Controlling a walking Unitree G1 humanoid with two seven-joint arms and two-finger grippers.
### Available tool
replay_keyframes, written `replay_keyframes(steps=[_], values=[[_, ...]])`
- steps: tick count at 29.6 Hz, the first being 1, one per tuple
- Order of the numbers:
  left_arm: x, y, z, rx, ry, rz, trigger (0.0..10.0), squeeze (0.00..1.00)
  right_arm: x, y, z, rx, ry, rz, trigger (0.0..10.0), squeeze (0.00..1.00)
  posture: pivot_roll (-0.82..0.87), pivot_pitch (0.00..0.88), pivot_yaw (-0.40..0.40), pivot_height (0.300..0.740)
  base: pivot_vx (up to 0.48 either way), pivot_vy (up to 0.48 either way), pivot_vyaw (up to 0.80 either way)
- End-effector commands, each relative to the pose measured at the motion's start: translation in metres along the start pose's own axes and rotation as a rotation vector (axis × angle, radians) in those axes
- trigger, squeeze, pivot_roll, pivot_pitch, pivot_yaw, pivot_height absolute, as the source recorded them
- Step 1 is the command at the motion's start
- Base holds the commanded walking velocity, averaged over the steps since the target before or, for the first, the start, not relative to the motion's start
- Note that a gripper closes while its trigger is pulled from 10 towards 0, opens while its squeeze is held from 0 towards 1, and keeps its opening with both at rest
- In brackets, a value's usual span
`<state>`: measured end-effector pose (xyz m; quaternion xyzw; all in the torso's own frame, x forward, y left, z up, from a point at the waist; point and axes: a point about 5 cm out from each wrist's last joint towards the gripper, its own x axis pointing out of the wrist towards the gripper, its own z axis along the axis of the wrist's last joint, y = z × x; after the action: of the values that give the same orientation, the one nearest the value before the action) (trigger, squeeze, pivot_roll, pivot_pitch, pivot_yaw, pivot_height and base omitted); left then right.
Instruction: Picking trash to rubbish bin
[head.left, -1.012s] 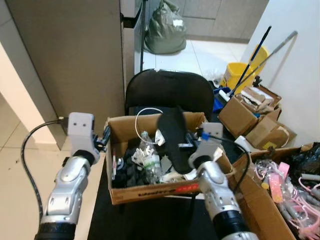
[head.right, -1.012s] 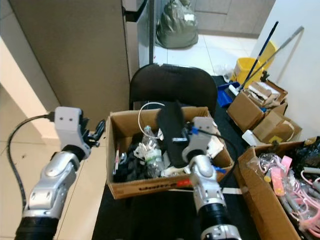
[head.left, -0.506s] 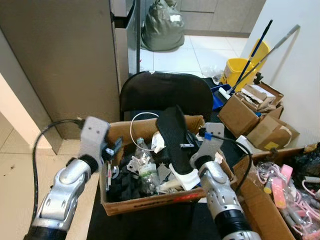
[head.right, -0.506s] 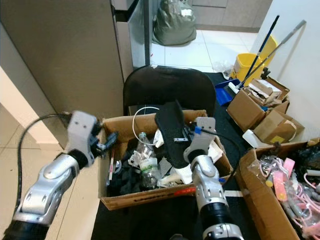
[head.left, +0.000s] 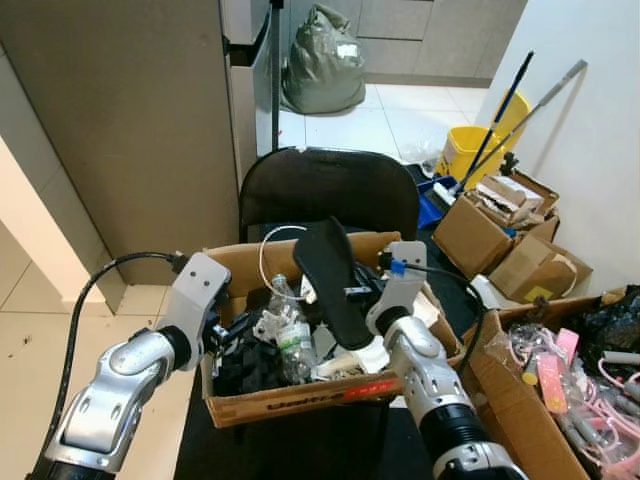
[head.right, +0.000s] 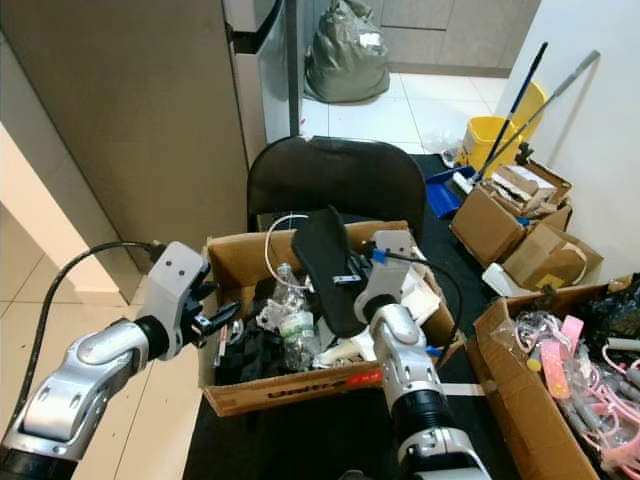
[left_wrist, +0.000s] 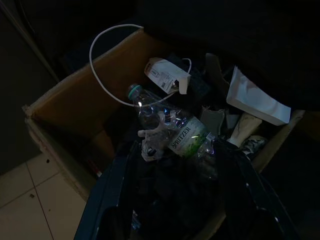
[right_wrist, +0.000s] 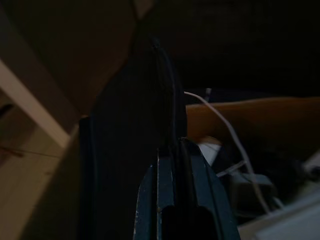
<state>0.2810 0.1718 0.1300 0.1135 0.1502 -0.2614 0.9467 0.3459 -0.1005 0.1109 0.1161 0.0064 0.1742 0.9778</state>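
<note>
A black shoe sole (head.left: 333, 281) is pinched edgewise by the right end effector (head.left: 368, 297) above the cardboard box (head.left: 300, 395), the left end effector (head.right: 222, 320) spread at its left edge; slippage is judged possible.

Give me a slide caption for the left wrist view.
Left end effector poised over a crushed clear plastic bottle inside the brown cardboard box.

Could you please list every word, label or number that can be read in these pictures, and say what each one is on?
"SPRITZER": on the green label of the clear plastic bottle lying in the cardboard box.
Red print on the front wall of the cardboard box: too blurred to read.
White tag beside the white cable: print too small to read.
Label on the grey bag on the floor: unreadable.
</note>
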Motion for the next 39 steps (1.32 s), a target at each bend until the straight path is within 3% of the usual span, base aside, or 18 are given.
replay_keyframes(steps=[1, 6, 9, 10, 11, 12, 13, 16, 19, 24, 29, 34, 39], values=[[-0.003, -0.002, -0.003, 0.012, 0.027, -0.018, 10.0, 0.0, 0.001, 0.006, 0.002, 0.035, -0.009, 0.051, 10.0, 1.0, 0.04, 0.133, -0.03, 0.74, 0.0, 0.0, 0.0], [-0.003, -0.003, -0.004, 0.006, 0.034, -0.024, 10.0, 0.0, 0.001, 0.012, 0.001, 0.052, -0.005, 0.1, 10.0, 1.0, 0.04, 0.134, -0.028, 0.74, 0.0, 0.0, 0.0], [-0.003, -0.003, -0.004, 0.008, 0.042, -0.021, 10.0, 0.0, 0.001, 0.01, 0.0, 0.001, 0.011, 0.074, 10.0, 1.0, 0.04, 0.134, -0.028, 0.74, 0.0, 0.0, 0.0], [-0.003, -0.002, -0.004, 0.011, 0.041, -0.008, 10.0, 0.0, 0.001, 0.005, 0.001, -0.025, 0.006, 0.034, 10.0, 0.0, 0.03, 0.136, -0.028, 0.74, 0.0, 0.0, 0.0], [-0.002, 0.002, -0.001, 0.025, 0.025, 0.028, 10.0, 0.0, 0.0, -0.007, 0.003, -0.075, -0.003, -0.063, 10.0, 0.0, 0.04, 0.136, -0.028, 0.74, 0.0, 0.0, 0.0], [-0.002, 0.002, -0.001, 0.025, 0.025, 0.028, 10.0, 0.0, 0.0, -0.007, 0.003, -0.075, -0.003, -0.063, 10.0, 0.0, 0.04, 0.136, -0.028, 0.74, 0.0, 0.0, 0.0], [0.0, 0.006, 0.003, 0.023, -0.01, 0.081, 10.0, 0.0, -0.001, -0.017, 0.008, -0.084, -0.027, -0.136, 10.0, 0.0, 0.04, 0.137, -0.028, 0.74, 0.0, 0.0, 0.0], [0.001, 0.013, 0.007, -0.002, -0.041, 0.152, 10.0, 0.0, -0.003, -0.025, 0.013, -0.096, -0.05, -0.176, 10.0, 0.0, 0.04, 0.137, -0.028, 0.74, 0.0, 0.0, 0.0], [0.003, 0.023, 0.012, -0.03, -0.077, 0.299, 10.0, 0.0, -0.01, -0.038, 0.017, -0.119, -0.073, -0.249, 10.0, 0.0, 0.03, 0.138, -0.028, 0.74, 0.0, 0.0, 0.0], [0.007, 0.018, 0.017, -0.01, -0.124, 0.336, 10.0, 0.0, -0.031, -0.055, 0.007, -0.067, -0.062, -0.367, 10.0, 0.0, 0.02, 0.14, -0.025, 0.74, 0.0, 0.0, -0.48], [0.011, 0.012, 0.019, 0.033, -0.13, 0.328, 10.0, 0.0, -0.041, -0.058, -0.002, -0.082, -0.042, -0.408, 10.0, 0.0, 0.02, 0.143, -0.017, 0.74, 0.0, 0.0, -0.8], [0.012, 0.017, 0.032, 0.049, -0.225, 0.424, 10.0, 0.0, -0.051, -0.055, -0.009, -0.091, -0.037, -0.437, 10.0, 0.0, 0.01, 0.146, -0.01, 0.74, 0.0, 0.0, -0.8], [0.015, 0.015, 0.029, 0.05, -0.197, 0.401, 10.0, 0.0, -0.056, -0.055, -0.012, -0.063, -0.033, -0.475, 10.0, 0.0, 0.02, 0.146, -0.009, 0.74, 0.0, 0.0, -0.8]])
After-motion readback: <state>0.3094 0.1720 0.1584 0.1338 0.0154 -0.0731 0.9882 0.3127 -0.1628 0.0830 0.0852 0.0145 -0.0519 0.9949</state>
